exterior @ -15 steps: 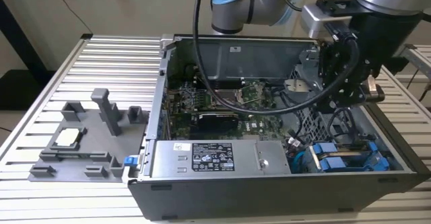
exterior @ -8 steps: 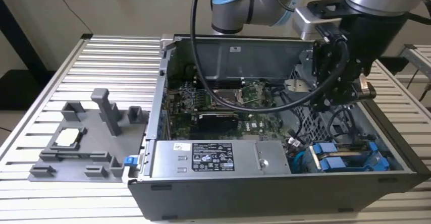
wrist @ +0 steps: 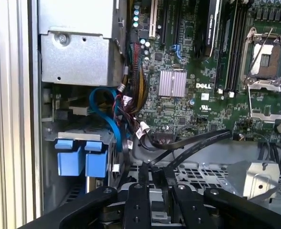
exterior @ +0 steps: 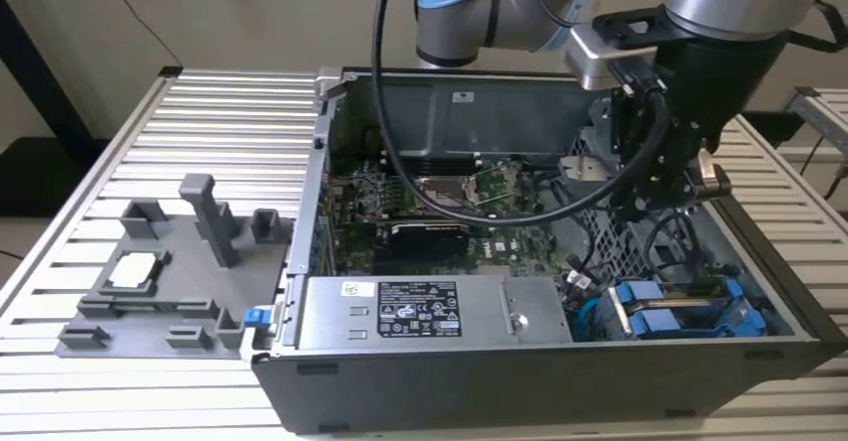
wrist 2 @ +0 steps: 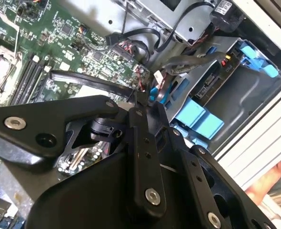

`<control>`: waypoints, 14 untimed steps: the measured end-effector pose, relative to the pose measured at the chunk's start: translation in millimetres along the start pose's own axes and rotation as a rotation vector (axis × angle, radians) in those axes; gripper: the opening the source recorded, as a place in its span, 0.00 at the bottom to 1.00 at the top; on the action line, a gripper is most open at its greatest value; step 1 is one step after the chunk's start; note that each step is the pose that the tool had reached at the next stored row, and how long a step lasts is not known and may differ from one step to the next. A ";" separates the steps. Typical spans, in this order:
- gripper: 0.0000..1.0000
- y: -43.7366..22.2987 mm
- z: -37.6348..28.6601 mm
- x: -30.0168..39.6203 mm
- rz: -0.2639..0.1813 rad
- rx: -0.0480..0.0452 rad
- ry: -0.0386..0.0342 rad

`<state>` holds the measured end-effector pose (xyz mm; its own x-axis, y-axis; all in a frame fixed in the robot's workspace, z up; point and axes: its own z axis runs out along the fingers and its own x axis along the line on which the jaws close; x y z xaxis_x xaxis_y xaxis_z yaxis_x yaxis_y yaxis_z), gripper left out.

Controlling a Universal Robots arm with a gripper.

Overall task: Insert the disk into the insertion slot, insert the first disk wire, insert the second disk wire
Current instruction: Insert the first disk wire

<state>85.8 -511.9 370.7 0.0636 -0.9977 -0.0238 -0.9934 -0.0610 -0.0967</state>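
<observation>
In the exterior view, the open computer case (exterior: 530, 381) left little room at the lower right of the frame. The blue-framed disk (exterior: 662, 320) filled the bay there, and loose wires (exterior: 579, 284) hung just beside it. The power supply (exterior: 411, 312) walled off the lower centre. Black cables (exterior: 563, 203) crossed the middle above the motherboard (exterior: 424, 198), near the perforated cage wall (exterior: 603, 227). In the first wrist view, flat black cables (wrist: 197, 140) ran close past the gripper (wrist: 155, 174). At the exterior view's left, the slatted table (exterior: 225, 103) lay open around the grey fixture (exterior: 173, 262).
</observation>
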 end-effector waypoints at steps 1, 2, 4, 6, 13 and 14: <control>0.26 1.1 0.3 -0.2 0.000 0.0011 -0.0002; 0.26 2.5 0.3 -0.4 0.000 0.0014 0.0000; 0.26 5.6 0.1 -0.5 0.000 0.0020 0.0000; 0.26 7.6 0.6 -0.7 0.000 0.0037 -0.0002; 0.26 8.6 2.6 -0.8 0.000 0.0064 -0.0010; 0.26 8.6 2.7 -0.8 0.000 0.0064 -0.0011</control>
<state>77.4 -511.6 367.3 0.0641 -0.9976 -0.0249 -0.9928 -0.0612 -0.1031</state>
